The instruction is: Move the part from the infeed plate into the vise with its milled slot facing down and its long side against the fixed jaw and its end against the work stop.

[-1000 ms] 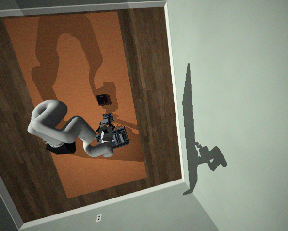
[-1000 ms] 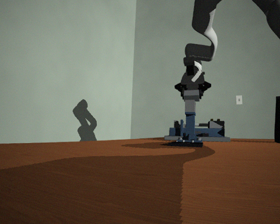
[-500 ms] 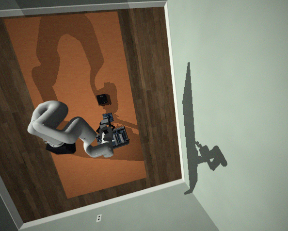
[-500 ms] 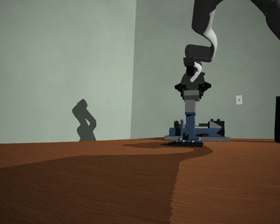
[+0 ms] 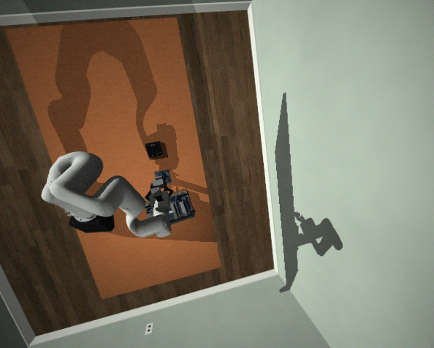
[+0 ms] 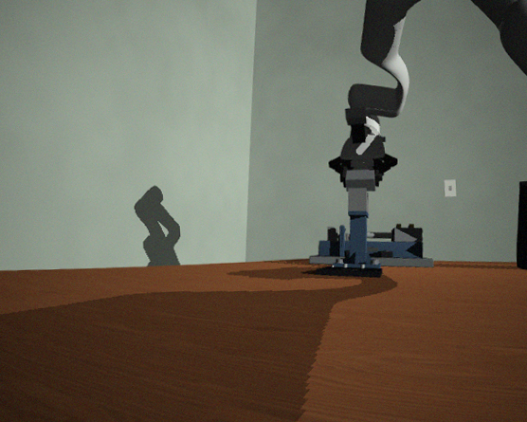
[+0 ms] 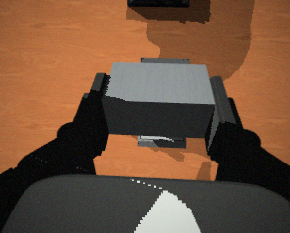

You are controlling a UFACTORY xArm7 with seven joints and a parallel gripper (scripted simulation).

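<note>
Gripper (image 7: 159,105): clamped on the part's two short ends.
Part (image 7: 159,95): grey block, held off the orange table (image 7: 44,59).
Vise (image 5: 183,206): just beside the gripper.
Dark block (image 5: 155,150): standing apart, bare tabletop around it.

One arm (image 5: 109,205), one part (image 7: 159,100), one vise (image 6: 406,245), one infeed plate (image 5: 155,149).

Pale green walls (image 6: 119,111), dark wood floor (image 5: 226,110), outlet (image 6: 449,187)
</note>
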